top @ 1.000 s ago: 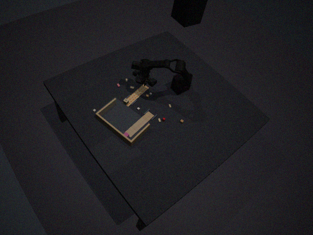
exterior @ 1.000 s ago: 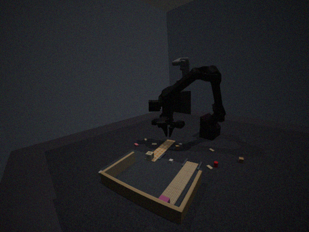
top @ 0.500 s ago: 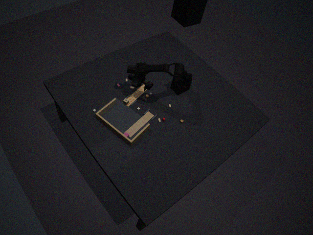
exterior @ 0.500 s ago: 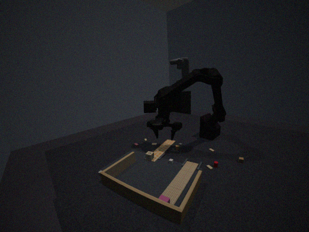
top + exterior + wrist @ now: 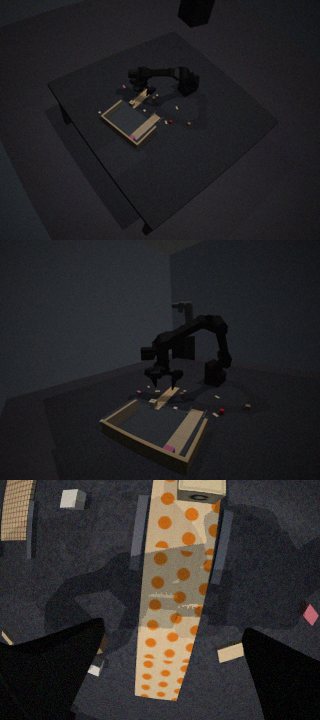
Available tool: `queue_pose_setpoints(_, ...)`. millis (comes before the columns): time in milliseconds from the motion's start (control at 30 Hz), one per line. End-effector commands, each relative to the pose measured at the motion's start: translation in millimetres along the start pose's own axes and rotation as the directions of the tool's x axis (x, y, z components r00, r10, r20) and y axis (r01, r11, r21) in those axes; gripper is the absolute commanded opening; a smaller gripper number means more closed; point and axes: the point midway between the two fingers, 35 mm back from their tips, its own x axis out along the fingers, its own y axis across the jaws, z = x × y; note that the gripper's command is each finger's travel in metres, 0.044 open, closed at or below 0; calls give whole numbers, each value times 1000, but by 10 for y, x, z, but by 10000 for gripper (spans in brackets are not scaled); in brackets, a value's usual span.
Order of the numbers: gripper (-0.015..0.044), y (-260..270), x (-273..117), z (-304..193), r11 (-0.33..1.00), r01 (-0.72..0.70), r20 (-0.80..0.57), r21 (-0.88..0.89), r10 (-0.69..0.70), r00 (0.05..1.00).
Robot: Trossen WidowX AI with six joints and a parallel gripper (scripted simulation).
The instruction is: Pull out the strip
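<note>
The labelled cube point(image 5: 131, 102) point(image 5: 154, 401) point(image 5: 201, 490) is pale with a dark ring mark. It sits on the tray-side end of the orange-dotted strip point(image 5: 140, 97) point(image 5: 166, 396) point(image 5: 165, 522), toward one long edge. The strip lies between two low dark rails, its other end reaching out toward the arm. My gripper point(image 5: 146, 90) point(image 5: 164, 388) point(image 5: 175, 631) is open and empty above that outer part, with one finger on each side of the strip in the wrist view. The grid-patterned strip point(image 5: 146, 126) point(image 5: 187, 426) point(image 5: 16, 510) lies partly inside the walled frame.
The wooden-walled frame point(image 5: 118, 130) point(image 5: 144, 446) stands beyond the dotted strip. A magenta cube point(image 5: 132, 136) point(image 5: 169, 448) is at the grid strip's far end. Small loose pieces lie around, including a white cube point(image 5: 144, 110) point(image 5: 175, 407) point(image 5: 72, 499), a red cylinder point(image 5: 170, 121) point(image 5: 221, 411) and a pink block point(image 5: 124, 86) point(image 5: 138, 392) point(image 5: 310, 614).
</note>
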Motion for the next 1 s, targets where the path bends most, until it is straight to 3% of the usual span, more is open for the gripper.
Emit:
queue_pose_setpoints(0,440,-13,-18,159,1000,-2,4,2,2,1000)
queue_pose_setpoints(933,440,-102,-123,1003,1000,-2,8,-1,2,1000)
queue_pose_setpoints(967,414,-102,-120,1003,1000,-2,8,-1,2,1000)
